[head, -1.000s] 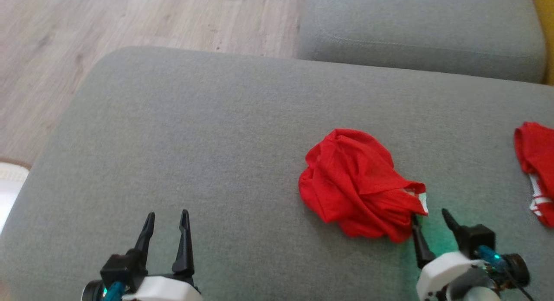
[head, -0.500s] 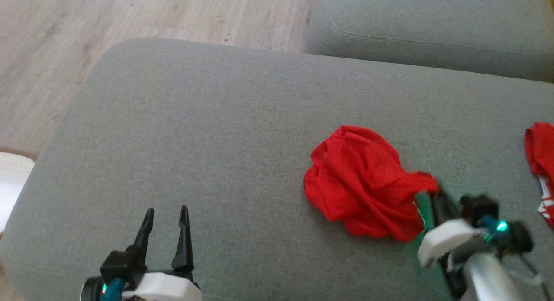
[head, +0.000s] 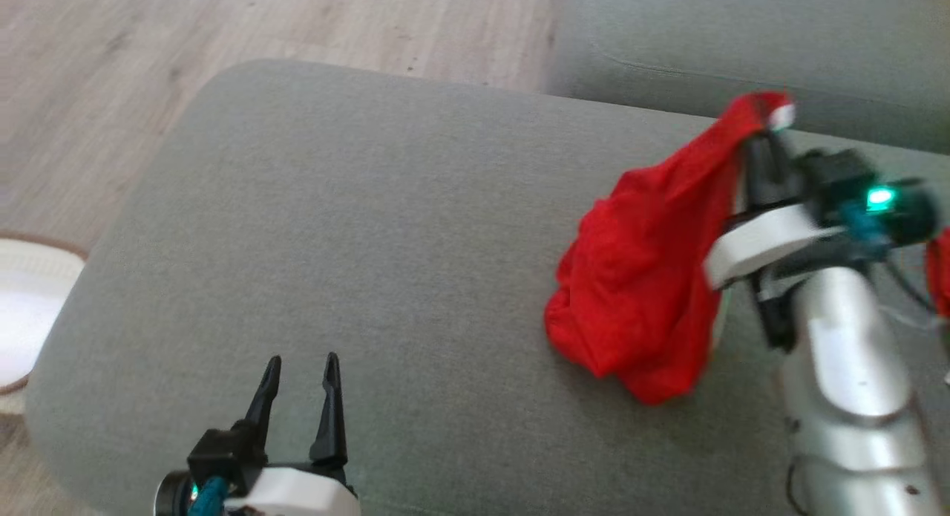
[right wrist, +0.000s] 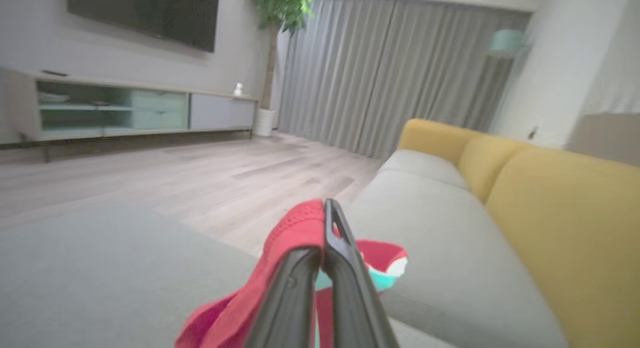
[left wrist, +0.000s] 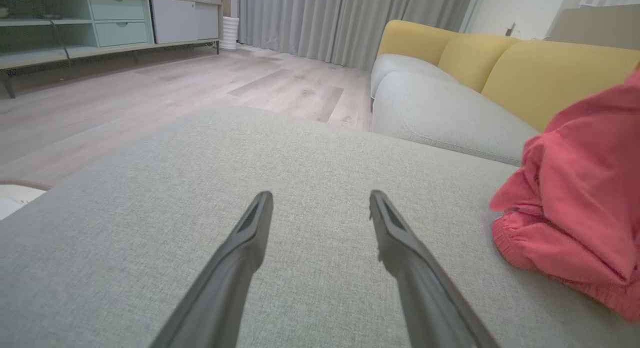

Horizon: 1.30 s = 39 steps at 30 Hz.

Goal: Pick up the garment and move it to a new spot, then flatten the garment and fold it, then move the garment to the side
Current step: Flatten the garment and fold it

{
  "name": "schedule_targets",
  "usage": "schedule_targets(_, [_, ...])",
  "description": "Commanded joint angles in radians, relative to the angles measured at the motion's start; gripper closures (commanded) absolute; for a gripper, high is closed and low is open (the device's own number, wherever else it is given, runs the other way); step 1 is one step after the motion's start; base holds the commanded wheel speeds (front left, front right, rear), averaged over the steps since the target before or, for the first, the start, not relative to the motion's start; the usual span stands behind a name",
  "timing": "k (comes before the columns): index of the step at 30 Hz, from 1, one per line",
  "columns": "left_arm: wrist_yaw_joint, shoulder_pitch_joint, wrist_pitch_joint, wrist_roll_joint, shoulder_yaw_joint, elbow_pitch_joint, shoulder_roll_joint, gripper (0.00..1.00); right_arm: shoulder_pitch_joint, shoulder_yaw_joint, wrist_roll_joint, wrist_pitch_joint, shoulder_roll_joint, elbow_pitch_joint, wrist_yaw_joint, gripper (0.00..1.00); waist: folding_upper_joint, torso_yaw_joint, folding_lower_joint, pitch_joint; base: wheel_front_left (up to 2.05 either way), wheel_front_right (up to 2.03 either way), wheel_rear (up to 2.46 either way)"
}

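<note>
Garment (head: 638, 278), red, sits toward 3 o'clock in the head view, on the grey cushion (head: 371, 241). Right gripper (head: 757, 141) is clenched on its upper edge, fingers pressed together with a fold of cloth between them. Cloth hangs from that pinch toward 7 o'clock, its lower bulk resting on the cushion. Left gripper (head: 300, 364) is at 7 o'clock, low over the cushion, fingers spread, nothing between them, well apart from the garment. Wood floor (head: 223, 33) lies at 11 o'clock.
</note>
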Motion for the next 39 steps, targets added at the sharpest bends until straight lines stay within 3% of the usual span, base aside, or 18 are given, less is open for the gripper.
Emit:
schedule_targets(1, [-0.003, -0.064, -0.012, 0.009, 0.034, -0.024, 0.007, 0.0, -0.04, 0.056, 0.022, 0.007, -0.001, -0.017, 0.007, 1.0, 0.0, 0.025, 0.0, 0.006, 0.0, 0.0, 0.0])
schedule_targets(12, [-0.026, -0.108, -0.014, 0.016, 0.01, 0.0, -0.02, 0.0, -0.058, 0.515, 0.291, 0.014, -0.001, 0.128, 0.007, 1.0, 0.0, 0.156, 0.0, 0.035, 0.0, 0.0, 0.0])
schedule_targets(13, [-0.027, -0.11, -0.014, 0.017, 0.009, 0.003, -0.022, 0.0, -0.062, 0.539, 0.302, 0.016, -0.001, 0.141, 0.007, 0.94, 0.0, 0.163, 0.0, 0.035, 0.0, 0.0, 0.0])
schedule_targets(14, [-0.029, -0.112, -0.015, 0.018, 0.006, 0.005, -0.025, 0.0, -0.065, 0.56, 0.312, 0.02, -0.001, 0.155, 0.007, 0.63, 0.0, 0.172, 0.0, 0.035, 0.0, 0.0, 0.0])
schedule_targets(15, [-0.03, -0.114, -0.015, 0.018, 0.004, 0.007, -0.027, 0.0, -0.071, 0.585, 0.317, 0.02, -0.001, 0.165, 0.007, 0.04, 0.0, 0.178, 0.0, 0.035, 0.0, 0.0, 0.0])
schedule_targets(16, [-0.031, -0.115, -0.015, 0.019, 0.002, 0.01, -0.029, 0.0, -0.077, 0.61, 0.325, 0.02, -0.001, 0.173, 0.007, 0.0, 0.0, 0.183, 0.0, 0.035, 0.0, 0.0, 0.0])
schedule_targets(22, [-0.029, -0.107, -0.019, 0.017, 0.007, 0.019, -0.031, 0.0, -0.095, 0.725, 0.39, 0.026, -0.001, 0.173, 0.007, 0.0, 0.0, 0.177, 0.0, 0.027, 0.0, 0.0, 0.0])
schedule_targets(30, [-0.017, -0.08, -0.023, 0.012, 0.025, 0.012, -0.017, 0.0, -0.065, 0.678, 0.352, 0.007, -0.001, 0.162, 0.007, 0.0, 0.0, 0.105, 0.0, 0.01, 0.0, 0.0, 0.0])
schedule_targets(39, [-0.021, -0.087, -0.022, 0.012, 0.017, 0.008, -0.018, 0.0, -0.039, 0.732, 0.322, 0.068, -0.001, 0.156, 0.007, 0.0, 0.0, 0.084, 0.0, 0.007, 0.0, 0.0, 0.0])
